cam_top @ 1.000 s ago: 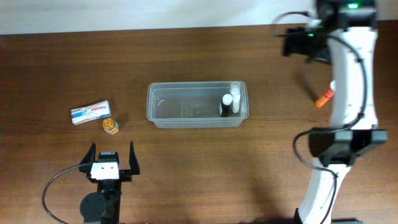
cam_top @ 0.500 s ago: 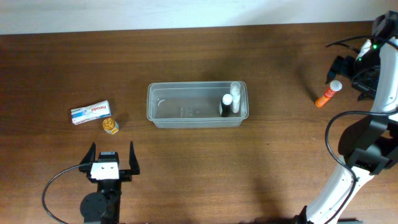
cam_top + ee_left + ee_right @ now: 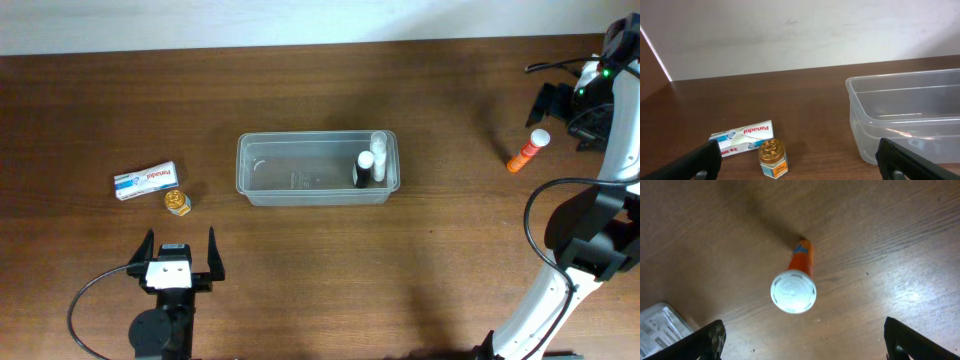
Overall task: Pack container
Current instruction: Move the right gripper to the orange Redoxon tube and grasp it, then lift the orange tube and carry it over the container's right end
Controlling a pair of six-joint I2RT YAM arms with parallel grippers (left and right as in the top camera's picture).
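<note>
We judged packing partly done: bottles (image 3: 370, 165) stood at the right end of the container (image 3: 300, 170), mid-table (image 3: 300, 80), while box (image 3: 146, 180), jar (image 3: 178, 202) and tube (image 3: 799, 275) lay outside, with left gripper (image 3: 180, 248) and right gripper (image 3: 802, 340) both spread and empty, the right above the tube.

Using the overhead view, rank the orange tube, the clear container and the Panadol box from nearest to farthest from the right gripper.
1. Orange tube, beside the right gripper, far right.
2. Container, mid-table.
3. Panadol box, far left.
</note>
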